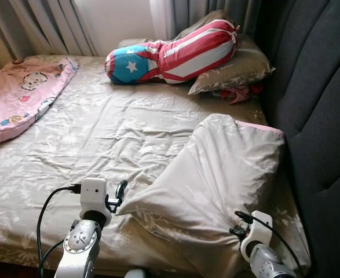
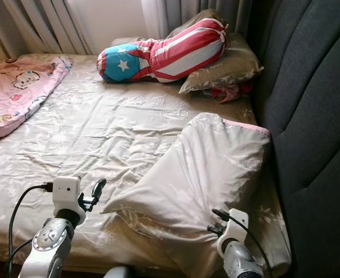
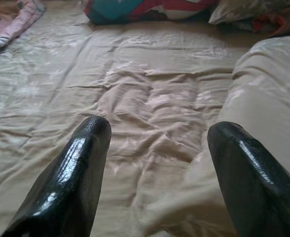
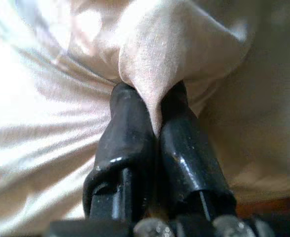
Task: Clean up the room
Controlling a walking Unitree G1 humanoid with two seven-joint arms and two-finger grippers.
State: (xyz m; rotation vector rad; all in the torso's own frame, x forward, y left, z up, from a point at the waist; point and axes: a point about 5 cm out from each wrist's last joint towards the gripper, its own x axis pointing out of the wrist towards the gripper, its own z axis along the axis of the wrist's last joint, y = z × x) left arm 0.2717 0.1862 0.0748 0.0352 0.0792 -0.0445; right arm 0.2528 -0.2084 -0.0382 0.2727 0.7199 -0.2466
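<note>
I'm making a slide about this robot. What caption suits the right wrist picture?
The right gripper, fingers shut, pinches a fold of the beige pillow on the bed.

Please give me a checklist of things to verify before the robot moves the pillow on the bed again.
1. Right gripper shut on a fold of the beige pillow: ok.
2. Left gripper open, holding nothing: ok.
3. Left gripper beside the pillow's near corner: ok.
4. Bed sheet not pinched together with the pillow: cannot tell.
5. Striped bolster and pink blanket away from both arms: ok.
</note>
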